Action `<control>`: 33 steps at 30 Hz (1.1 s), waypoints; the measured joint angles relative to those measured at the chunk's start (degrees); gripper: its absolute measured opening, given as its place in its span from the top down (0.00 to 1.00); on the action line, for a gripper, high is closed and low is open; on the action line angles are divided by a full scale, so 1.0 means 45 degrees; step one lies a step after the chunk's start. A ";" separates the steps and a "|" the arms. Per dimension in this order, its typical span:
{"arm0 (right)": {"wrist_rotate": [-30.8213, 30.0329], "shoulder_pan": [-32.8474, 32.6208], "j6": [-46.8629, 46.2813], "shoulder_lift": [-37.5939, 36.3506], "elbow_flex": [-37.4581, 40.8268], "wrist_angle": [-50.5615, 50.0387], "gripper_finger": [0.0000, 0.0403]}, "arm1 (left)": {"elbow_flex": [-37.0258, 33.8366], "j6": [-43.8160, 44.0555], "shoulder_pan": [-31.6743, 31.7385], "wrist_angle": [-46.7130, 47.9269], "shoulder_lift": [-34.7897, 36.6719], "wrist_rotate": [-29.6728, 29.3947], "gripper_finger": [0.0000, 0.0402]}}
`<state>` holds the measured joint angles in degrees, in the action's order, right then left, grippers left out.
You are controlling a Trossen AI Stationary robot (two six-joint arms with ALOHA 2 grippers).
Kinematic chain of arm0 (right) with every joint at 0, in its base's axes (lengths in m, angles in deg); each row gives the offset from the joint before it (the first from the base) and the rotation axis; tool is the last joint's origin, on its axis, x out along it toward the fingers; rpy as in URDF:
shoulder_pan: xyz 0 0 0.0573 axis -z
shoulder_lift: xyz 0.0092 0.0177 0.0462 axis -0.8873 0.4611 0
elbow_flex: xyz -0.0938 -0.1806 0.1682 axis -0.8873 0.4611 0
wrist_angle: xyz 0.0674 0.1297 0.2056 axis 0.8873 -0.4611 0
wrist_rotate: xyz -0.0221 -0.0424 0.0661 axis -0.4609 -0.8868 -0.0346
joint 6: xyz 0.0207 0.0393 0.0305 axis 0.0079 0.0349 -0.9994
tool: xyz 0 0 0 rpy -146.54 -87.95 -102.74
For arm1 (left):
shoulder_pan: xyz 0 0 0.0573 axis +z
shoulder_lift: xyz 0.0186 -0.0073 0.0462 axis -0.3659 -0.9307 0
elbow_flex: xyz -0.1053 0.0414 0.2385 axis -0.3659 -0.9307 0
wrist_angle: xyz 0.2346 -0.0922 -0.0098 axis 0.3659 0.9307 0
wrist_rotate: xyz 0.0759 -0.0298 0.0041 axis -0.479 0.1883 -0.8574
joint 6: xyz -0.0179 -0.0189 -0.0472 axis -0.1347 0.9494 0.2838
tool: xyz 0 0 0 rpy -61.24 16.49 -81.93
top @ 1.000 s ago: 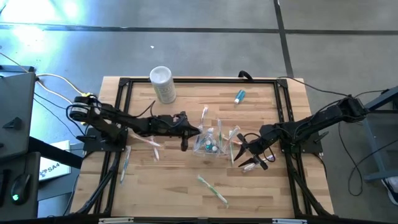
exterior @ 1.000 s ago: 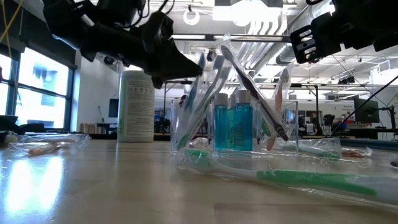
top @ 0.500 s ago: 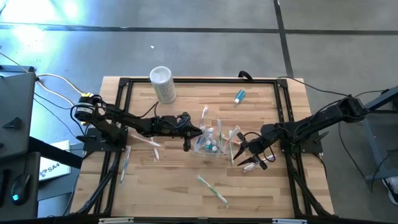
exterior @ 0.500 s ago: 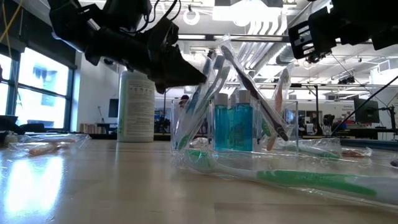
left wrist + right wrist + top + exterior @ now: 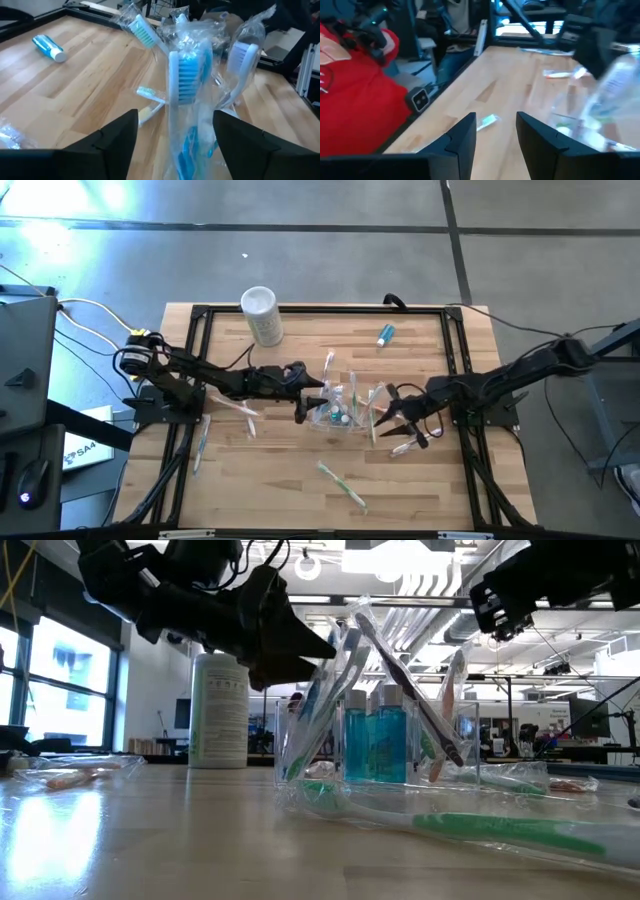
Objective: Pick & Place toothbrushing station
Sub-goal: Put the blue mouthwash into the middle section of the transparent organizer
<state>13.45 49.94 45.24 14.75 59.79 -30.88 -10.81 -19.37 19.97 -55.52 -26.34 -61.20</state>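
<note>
Your left gripper (image 5: 312,396) sits just beside the clear cup (image 5: 338,412) near the middle of the desk (image 5: 280,490), on the side toward the left edge, and its fingers (image 5: 118,134) are spread apart with a wrapped blue toothbrush (image 5: 186,80) standing between them, gripped by neither. That brush stands upright in the cup along with other wrapped toothbrushes, among them a teal-bristled one (image 5: 143,31) and a white one (image 5: 242,56), and in the low view you can see teal toothpaste tubes (image 5: 378,744) standing inside the cup too. Your right gripper (image 5: 398,428) hangs just beside the cup on the side toward the right edge, raised off the surface; its fingers (image 5: 465,134) stand partly apart and nothing shows between them. A green toothbrush (image 5: 341,483) lies toward the front edge, a pink one (image 5: 238,410) lies under your left arm, and another wrapped one (image 5: 201,442) lies near the left edge. One loose toothpaste tube (image 5: 385,334) lies toward the back edge, well apart from the cup. The tall white cylinder (image 5: 262,314) stands at the back edge near the left corner.
</note>
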 joint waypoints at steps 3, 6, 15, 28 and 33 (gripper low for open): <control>-0.0660 -0.0015 0.0348 -0.1250 -0.0002 -0.1182 0.67 | 0.0005 0.0006 0.0000 0.0009 0.0041 0.0024 0.36; -0.2318 -0.0010 0.0316 -0.2382 -0.0005 -0.2625 0.67 | 0.0004 0.0025 0.0000 0.0044 0.0268 0.0098 0.36; -0.6599 -0.0010 0.0231 -0.4547 -0.0005 -0.5223 0.51 | -0.0002 0.0349 -0.0005 0.1364 0.1529 0.0631 0.36; -1.2367 0.0042 0.1379 -0.5019 -0.2655 -1.0046 0.31 | 0.0005 -0.0425 -0.0005 0.3944 0.4325 0.0631 0.36; -1.2423 0.0826 0.2478 -0.4146 -0.3903 -1.1367 0.31 | 0.0005 -0.0427 -0.0005 0.4202 0.4689 0.0631 0.36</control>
<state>-42.46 53.66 56.39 -3.91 42.23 -82.03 -10.79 -21.29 19.94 -36.62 -5.24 -58.37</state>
